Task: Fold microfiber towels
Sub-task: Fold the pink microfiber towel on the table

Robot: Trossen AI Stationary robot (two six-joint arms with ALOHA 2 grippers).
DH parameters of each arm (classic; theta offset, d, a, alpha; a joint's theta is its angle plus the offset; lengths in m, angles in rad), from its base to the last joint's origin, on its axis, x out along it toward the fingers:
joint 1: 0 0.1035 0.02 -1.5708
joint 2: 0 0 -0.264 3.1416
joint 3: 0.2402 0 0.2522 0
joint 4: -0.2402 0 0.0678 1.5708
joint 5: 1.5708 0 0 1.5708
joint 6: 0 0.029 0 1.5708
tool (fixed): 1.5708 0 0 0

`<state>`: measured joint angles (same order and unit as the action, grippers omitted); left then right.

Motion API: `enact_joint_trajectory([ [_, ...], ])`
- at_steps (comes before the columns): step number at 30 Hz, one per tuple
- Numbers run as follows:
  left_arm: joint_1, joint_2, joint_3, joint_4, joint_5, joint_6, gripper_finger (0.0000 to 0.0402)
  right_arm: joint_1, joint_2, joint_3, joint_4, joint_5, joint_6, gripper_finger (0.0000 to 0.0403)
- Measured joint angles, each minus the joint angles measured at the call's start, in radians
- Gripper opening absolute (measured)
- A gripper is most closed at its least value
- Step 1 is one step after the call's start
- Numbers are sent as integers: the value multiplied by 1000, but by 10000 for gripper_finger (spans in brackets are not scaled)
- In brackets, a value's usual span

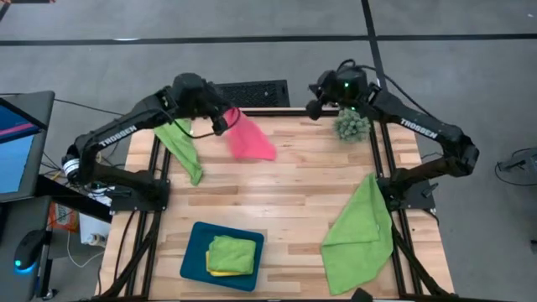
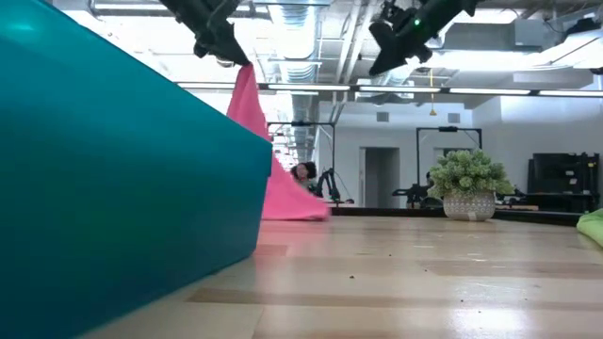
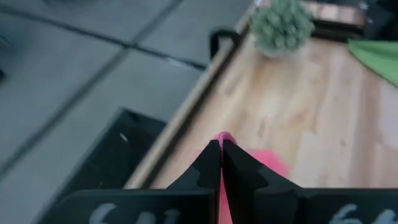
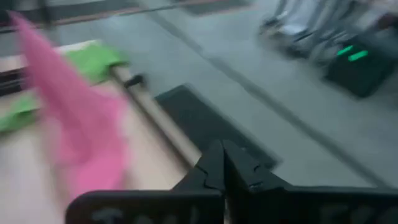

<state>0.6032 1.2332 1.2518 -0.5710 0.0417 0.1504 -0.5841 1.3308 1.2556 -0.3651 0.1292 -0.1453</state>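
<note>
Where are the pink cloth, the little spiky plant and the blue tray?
Hot pink microfiber towel (image 1: 250,139), high view, middle of the hanging cloth.
Small spiky green plant (image 1: 352,125), high view, its leafy top.
Dark teal rectangular tray (image 1: 195,254), high view, bare left edge.

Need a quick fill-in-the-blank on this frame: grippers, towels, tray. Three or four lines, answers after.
1. The left gripper is shut on the ____ towel.
2. The right gripper, raised near the plant, holds ____.
3. Folded towels lie stacked in the ____ tray.
4. A green towel hangs over the table's ____ edge.

Answers: pink; nothing; teal; right
</note>
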Motion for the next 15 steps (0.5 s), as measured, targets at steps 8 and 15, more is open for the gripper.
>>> enact_joint_trajectory([
  [8, 3, 61, -1, -135, 52, -16, 0, 153, 158, -39, 21, -106, 94, 86],
  [15, 3, 114, -1, -155, 53, -16, 0, 325, 441, -34, 336, -82, 196, 151],
])
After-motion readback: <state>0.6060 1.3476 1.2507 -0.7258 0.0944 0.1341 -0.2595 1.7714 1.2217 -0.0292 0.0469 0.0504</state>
